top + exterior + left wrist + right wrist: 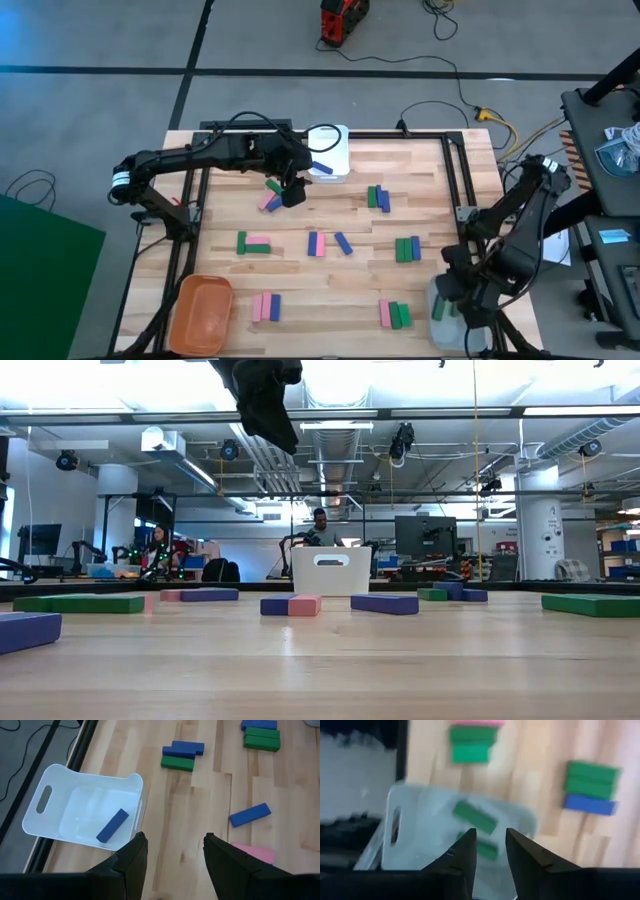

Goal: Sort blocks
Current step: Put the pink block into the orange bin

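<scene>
Blocks (pixel 318 243) bear no legible writing; left pincer (pixel 172 851) and right pincer (pixel 490 845) both gape, empty.

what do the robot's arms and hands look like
Both arms are dark, near-black jointed tubes. The left arm has a white band near its base end. Each hand, left hand and right hand, ends in two dark, flat, wedge-shaped fingers.

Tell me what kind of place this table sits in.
Probably a robotics lab or workshop: exposed ceiling ducts, a person at a desk with a monitor beyond the wooden table, and loose cables on the concrete floor.
</scene>
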